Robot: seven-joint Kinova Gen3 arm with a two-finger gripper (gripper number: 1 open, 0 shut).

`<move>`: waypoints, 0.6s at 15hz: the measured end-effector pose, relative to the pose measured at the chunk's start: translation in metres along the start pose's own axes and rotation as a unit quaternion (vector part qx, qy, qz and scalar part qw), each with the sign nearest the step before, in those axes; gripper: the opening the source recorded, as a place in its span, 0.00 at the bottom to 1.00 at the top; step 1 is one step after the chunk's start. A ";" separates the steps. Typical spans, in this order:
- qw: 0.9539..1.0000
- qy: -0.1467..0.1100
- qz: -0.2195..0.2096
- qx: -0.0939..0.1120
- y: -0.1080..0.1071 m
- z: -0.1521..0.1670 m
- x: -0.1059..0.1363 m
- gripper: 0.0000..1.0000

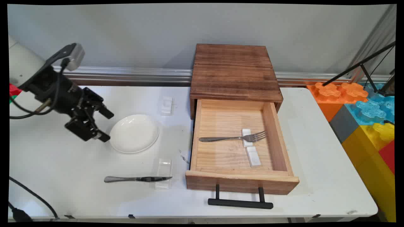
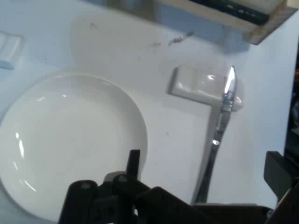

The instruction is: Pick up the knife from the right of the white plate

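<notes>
My gripper hovers open above the table's left side, just left of a white plate, with nothing between its fingers. In the hand view the gripper looks down on the plate and a metal knife. The knife lies near the table's front, its blade tip propped on a small clear rest, which also shows in the hand view. A wooden drawer stands pulled open at the middle. Inside it a fork lies across a white rest.
A second white rest lies in the drawer. The wooden cabinet sits against the wall. Another white rest lies behind the plate. Coloured toy blocks stand off the table's right end. Black cables trail at front left.
</notes>
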 end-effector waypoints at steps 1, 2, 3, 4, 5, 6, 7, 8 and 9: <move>1.000 0.001 0.002 -0.005 0.001 -0.001 -0.004 1.00; 1.000 0.001 0.007 -0.011 0.002 -0.002 -0.010 1.00; 1.000 0.001 0.013 -0.016 0.003 -0.001 -0.015 1.00; 1.000 0.000 0.019 -0.019 0.004 -0.001 -0.019 1.00; 0.999 -0.002 0.027 -0.021 0.005 0.001 -0.023 1.00; 0.999 -0.006 0.035 -0.024 0.006 0.002 -0.028 1.00; 0.999 -0.009 0.041 -0.025 0.007 0.004 -0.032 1.00; 0.998 -0.014 0.049 -0.029 0.009 0.007 -0.036 1.00; 0.998 -0.018 0.056 -0.032 0.011 0.011 -0.040 1.00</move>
